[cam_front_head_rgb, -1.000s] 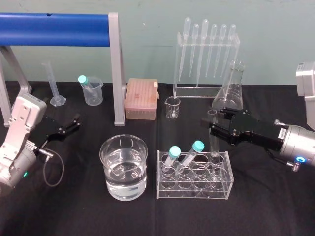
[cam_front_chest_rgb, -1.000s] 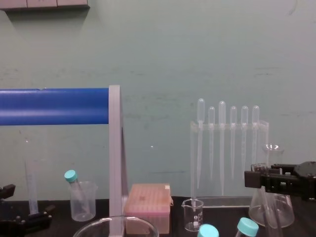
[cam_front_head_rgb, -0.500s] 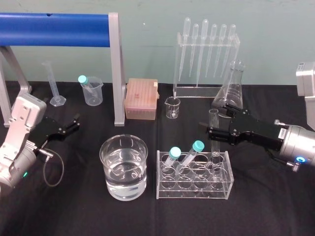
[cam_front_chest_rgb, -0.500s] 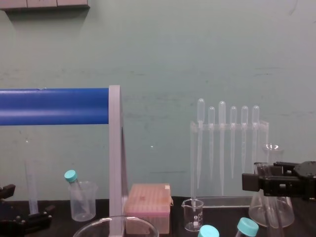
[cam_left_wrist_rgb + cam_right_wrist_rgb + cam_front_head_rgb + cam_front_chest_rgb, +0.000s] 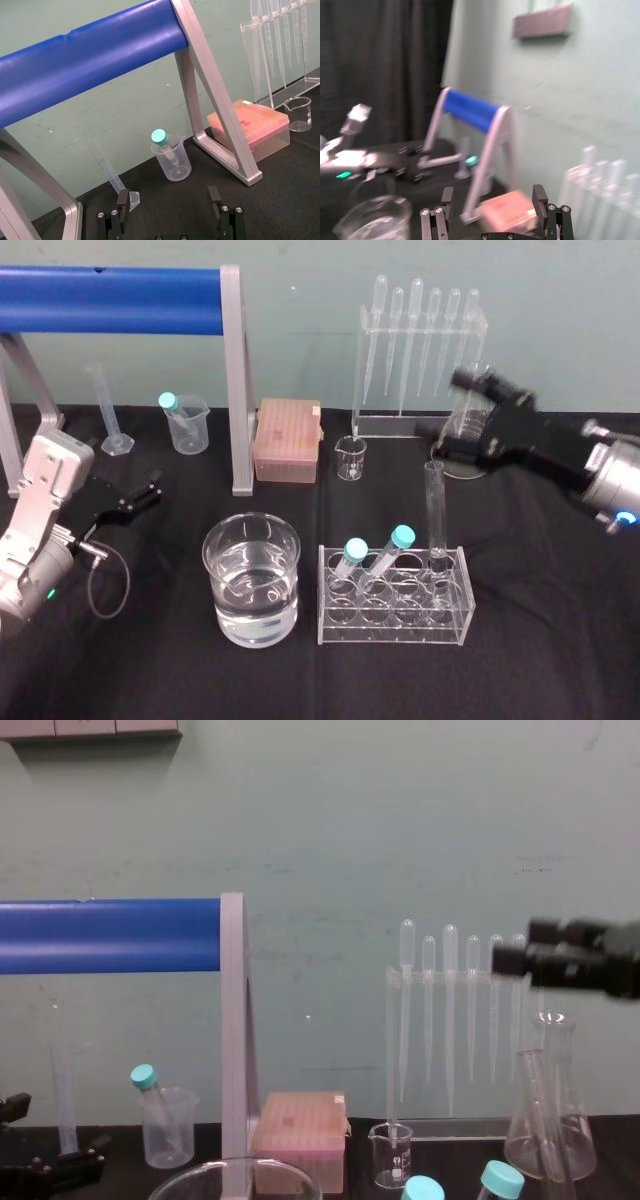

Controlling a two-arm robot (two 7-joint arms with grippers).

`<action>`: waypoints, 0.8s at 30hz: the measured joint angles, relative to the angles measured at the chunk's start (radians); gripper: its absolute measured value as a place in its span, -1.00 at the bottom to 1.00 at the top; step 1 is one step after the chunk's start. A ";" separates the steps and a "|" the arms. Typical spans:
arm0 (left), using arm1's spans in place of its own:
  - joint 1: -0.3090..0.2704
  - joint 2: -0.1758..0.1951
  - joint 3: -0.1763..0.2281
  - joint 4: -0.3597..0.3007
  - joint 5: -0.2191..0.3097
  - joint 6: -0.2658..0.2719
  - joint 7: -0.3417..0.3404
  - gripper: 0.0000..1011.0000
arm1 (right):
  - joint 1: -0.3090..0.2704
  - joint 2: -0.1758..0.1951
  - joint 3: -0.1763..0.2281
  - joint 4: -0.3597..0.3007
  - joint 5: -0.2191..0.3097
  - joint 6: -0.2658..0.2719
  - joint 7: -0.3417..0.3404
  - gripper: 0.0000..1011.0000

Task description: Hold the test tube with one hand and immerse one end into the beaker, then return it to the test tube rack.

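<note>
- Test tube is found standing upright in the back-right hole of the test tube rack, lip up and touched by nothing. So the job can be judged as pretty much wrapped up, with only the pull-away left.
- Up behind the rack and a bit to its right, the right gripper is seen with jaws spread wide and nothing between them, well apart from the tube.
- Far off to the rack's left, the left gripper is parked, jaws also wide and empty.
- Just beside the rack on its left, the beaker is seen with water in it.
- For a clean pull-away, the arm should be taken up and away from the rack, not swept sideways. The tube's lip sticks well above the rack and could get clipped.
- Behind the rack, the conical flask and the pipette stand are near those open fingers, so some room should be left there too.
- Nothing needs to be squeezed right now.
</note>
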 joint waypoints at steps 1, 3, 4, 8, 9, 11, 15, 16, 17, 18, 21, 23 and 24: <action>0.000 0.000 0.000 0.000 0.000 0.000 0.000 0.98 | -0.008 0.002 0.012 -0.013 -0.006 -0.006 -0.021 0.98; 0.000 0.000 0.000 0.000 0.000 0.000 0.000 0.98 | -0.029 0.007 0.039 -0.038 -0.018 -0.008 -0.073 0.98; 0.000 0.000 0.000 0.000 0.000 0.000 0.000 0.98 | -0.054 0.013 0.065 -0.063 -0.027 0.006 -0.134 0.98; 0.000 0.000 0.000 0.000 0.000 0.000 0.000 0.98 | -0.119 0.017 0.121 -0.101 -0.027 0.068 -0.259 0.98; 0.000 0.000 0.000 0.000 0.000 0.000 0.000 0.98 | -0.144 0.017 0.135 -0.109 -0.026 0.099 -0.302 0.98; 0.000 0.000 0.000 0.000 0.000 0.000 0.000 0.98 | -0.167 0.015 0.145 -0.116 -0.025 0.132 -0.341 0.98; 0.000 0.000 0.000 0.000 0.000 0.000 0.000 0.98 | -0.212 -0.005 0.159 -0.098 -0.010 0.184 -0.389 0.98; 0.000 0.000 0.000 0.000 0.000 0.000 0.000 0.98 | -0.218 -0.009 0.160 -0.092 -0.008 0.192 -0.395 0.98; 0.000 0.000 0.000 0.000 0.000 0.000 0.000 0.98 | -0.227 -0.016 0.160 -0.080 -0.007 0.205 -0.403 0.98; 0.000 0.000 0.000 0.000 0.000 0.000 0.000 0.98 | -0.230 -0.020 0.160 -0.072 -0.007 0.211 -0.407 0.98; 0.000 0.000 0.000 0.000 0.000 0.000 0.000 0.98 | -0.235 -0.035 0.157 -0.047 -0.010 0.229 -0.413 0.98; 0.000 0.000 0.000 0.000 0.000 0.000 0.000 0.98 | -0.234 -0.044 0.154 -0.030 -0.016 0.236 -0.413 0.98; 0.000 0.000 0.000 0.000 0.000 0.000 0.000 0.98 | -0.232 -0.047 0.153 -0.025 -0.017 0.238 -0.411 0.98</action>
